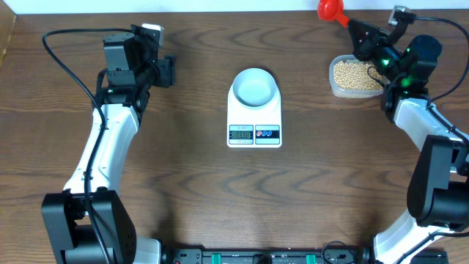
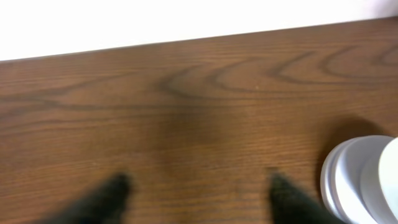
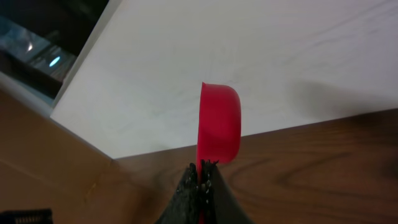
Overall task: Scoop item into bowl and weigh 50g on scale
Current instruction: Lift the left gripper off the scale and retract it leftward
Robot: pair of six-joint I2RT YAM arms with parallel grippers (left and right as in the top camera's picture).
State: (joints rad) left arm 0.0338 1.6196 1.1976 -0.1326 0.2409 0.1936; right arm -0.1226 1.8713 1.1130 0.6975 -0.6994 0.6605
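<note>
The pale blue-white bowl (image 1: 254, 87) sits on the white scale (image 1: 254, 125) at the table's middle; its rim shows at the right edge of the left wrist view (image 2: 364, 180). The beige beans (image 1: 355, 73) fill a clear container at the back right. My right gripper (image 1: 357, 31) is shut on the handle of a red scoop (image 1: 331, 9), held near the back edge, left of the beans; the scoop (image 3: 219, 129) is seen side-on above my fingers (image 3: 203, 171). My left gripper (image 1: 167, 71) is open and empty, left of the scale; its fingers (image 2: 199, 193) are blurred.
A white wall runs along the table's back edge (image 2: 186, 25). Black cables loop by both arms. The scale's display and two buttons (image 1: 254, 133) face the front.
</note>
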